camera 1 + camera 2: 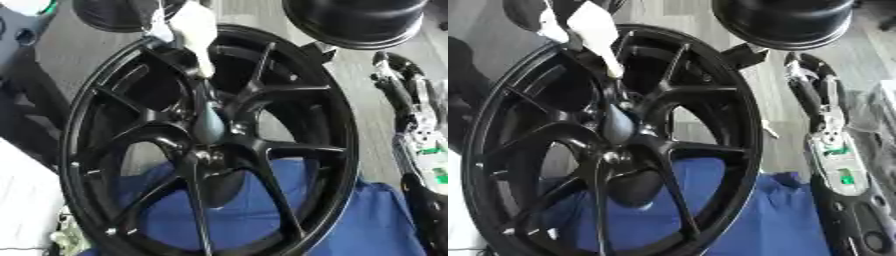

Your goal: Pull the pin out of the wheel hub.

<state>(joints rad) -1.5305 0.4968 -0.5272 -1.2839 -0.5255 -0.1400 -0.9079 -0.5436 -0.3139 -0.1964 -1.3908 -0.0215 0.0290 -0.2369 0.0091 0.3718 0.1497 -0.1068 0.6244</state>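
So the big glossy black multi-spoke alloy wheel (210,145) lies flat, face up, raised above a blue cloth (350,220), which leaves the hub easy to reach from above. The pin (208,122), a dull grey tapered piece, sits in the hub at the wheel's centre, its narrow end pointing up. A white-covered hand (194,30) comes down from the far left, just above the pin; can't tell if its fingers are apart or clamped. The right arm (833,150) hangs idle at the right, gripper in view.
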